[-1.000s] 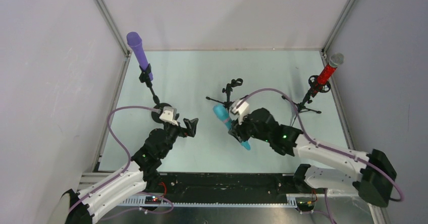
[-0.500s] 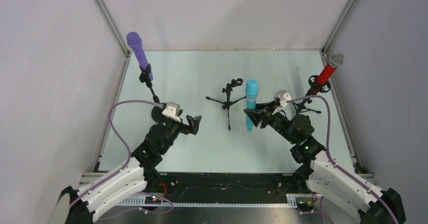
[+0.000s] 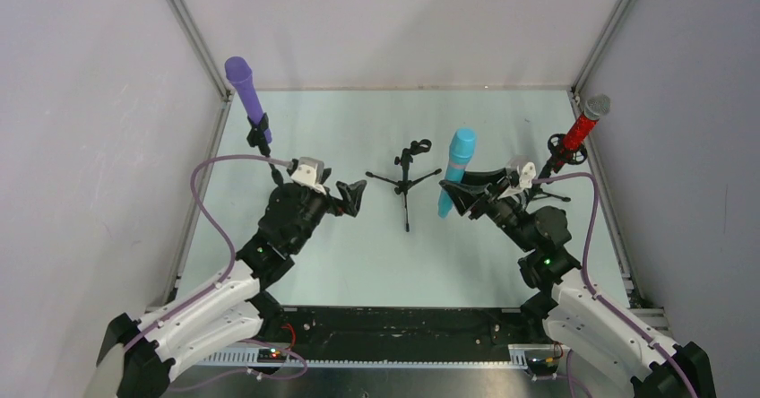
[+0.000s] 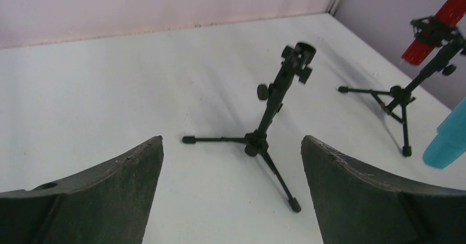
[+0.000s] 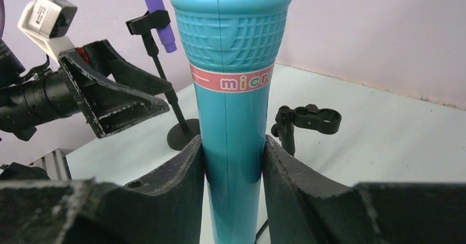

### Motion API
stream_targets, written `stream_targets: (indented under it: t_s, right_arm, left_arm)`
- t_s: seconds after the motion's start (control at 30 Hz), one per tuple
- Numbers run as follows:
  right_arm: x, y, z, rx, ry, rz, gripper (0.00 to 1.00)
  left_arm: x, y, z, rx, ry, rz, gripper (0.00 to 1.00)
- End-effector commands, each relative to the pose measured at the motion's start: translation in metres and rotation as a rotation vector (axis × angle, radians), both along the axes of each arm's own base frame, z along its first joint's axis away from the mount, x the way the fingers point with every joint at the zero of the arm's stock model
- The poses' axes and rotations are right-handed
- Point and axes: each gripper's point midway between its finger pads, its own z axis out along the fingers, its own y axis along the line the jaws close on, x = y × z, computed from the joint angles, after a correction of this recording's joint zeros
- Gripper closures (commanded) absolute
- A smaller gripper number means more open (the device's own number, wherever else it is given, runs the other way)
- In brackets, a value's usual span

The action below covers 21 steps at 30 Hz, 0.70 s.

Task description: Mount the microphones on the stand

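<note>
**Right gripper.** The right gripper [image 5: 233, 156] is clenched on the lower shaft of the teal microphone [image 5: 231, 35]. One black finger [image 5: 181, 172] presses each side of it. The microphone is held above the table [image 3: 358, 129], nearly upright with its head tipped slightly away. It is just right of the empty middle stand [image 3: 405, 172] and apart from it.

**Left gripper.** The left gripper [image 3: 352, 195] is released, jaws spread wide, nothing between them. It faces the middle stand from the left.

**Materials and shapes**
- Teal microphone: smooth glossy plastic barrel with a moulded seam. The head bears a raised grid pattern above a pink ring [image 5: 231, 80].
- Finger pads [image 4: 110, 189]: matt black wedges, scuffed, with pale speckling along the edges.
- Middle stand: thin black tripod, three splayed legs, a knobbed joint, and an open clip [image 4: 297, 54] on top.
- Purple microphone [image 3: 245, 89]: plain matt stick, clipped at a slant on a stand at the far left.
- Red microphone [image 3: 581, 129]: glittery barrel with a silver mesh head [image 3: 598, 105], clipped on a tripod [image 3: 547, 181] at the far right.

**Hidden or cut off**
- The right wrist view crops both ends of the teal microphone. The ring lettering reads "micr", and the rest curves out of view.
- The left arm partly covers the foot of the purple microphone's stand in the top view.
- The left wrist view shows only the red barrel's lower part and a corner of the teal microphone.
</note>
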Motion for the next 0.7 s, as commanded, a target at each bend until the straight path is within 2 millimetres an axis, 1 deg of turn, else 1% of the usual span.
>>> stream_targets:
  t_s: [0.0, 0.03, 0.1, 0.2, 0.27, 0.3, 0.33, 0.37, 0.4, 0.43, 0.47, 0.53, 0.67]
  right_arm:
    - [-0.005, -0.004, 0.025, 0.051, -0.080, 0.000, 0.82]
    - [-0.004, -0.004, 0.023, 0.049, -0.072, -0.003, 0.82]
    - [-0.003, -0.005, 0.022, 0.051, -0.064, -0.012, 0.82]
    - [0.000, -0.008, 0.026, 0.052, -0.079, -0.029, 0.82]
    - [0.002, -0.010, 0.030, 0.050, -0.089, -0.043, 0.83]
    - [0.003, -0.011, 0.032, 0.050, -0.089, -0.053, 0.85]
    - [0.005, -0.010, 0.031, 0.044, -0.075, -0.056, 0.86]
    - [0.006, -0.010, 0.036, 0.046, -0.075, -0.055, 0.86]
    - [0.007, -0.007, 0.031, 0.031, -0.048, -0.051, 0.87]
    - [0.008, -0.007, 0.034, 0.032, -0.045, -0.049, 0.87]
    - [0.009, -0.004, 0.030, 0.028, -0.020, -0.044, 0.87]
    - [0.011, -0.002, 0.030, 0.039, -0.001, -0.035, 0.87]
    - [0.011, 0.000, 0.034, 0.048, -0.003, -0.026, 0.88]
  left_arm:
    - [0.010, -0.001, 0.049, -0.075, -0.091, 0.027, 0.02]
    - [0.011, -0.003, 0.050, -0.082, -0.086, 0.025, 0.02]
    - [0.011, -0.007, 0.060, -0.115, -0.088, 0.013, 0.02]
    - [0.011, -0.014, 0.065, -0.149, -0.071, -0.015, 0.02]
    - [0.009, -0.017, 0.068, -0.224, -0.039, -0.020, 0.02]
    - [0.009, -0.018, 0.069, -0.295, -0.005, -0.016, 0.02]
    - [0.010, -0.016, 0.072, -0.335, 0.001, 0.000, 0.02]
    - [0.010, -0.017, 0.074, -0.376, 0.015, 0.000, 0.02]
    - [0.010, -0.017, 0.075, -0.389, 0.019, -0.002, 0.02]
    - [0.010, -0.019, 0.077, -0.402, 0.021, -0.009, 0.02]
    - [0.009, -0.021, 0.078, -0.402, 0.020, -0.024, 0.02]
    - [0.007, -0.026, 0.078, -0.392, 0.019, -0.049, 0.02]
    - [0.005, -0.027, 0.075, -0.378, 0.017, -0.060, 0.02]
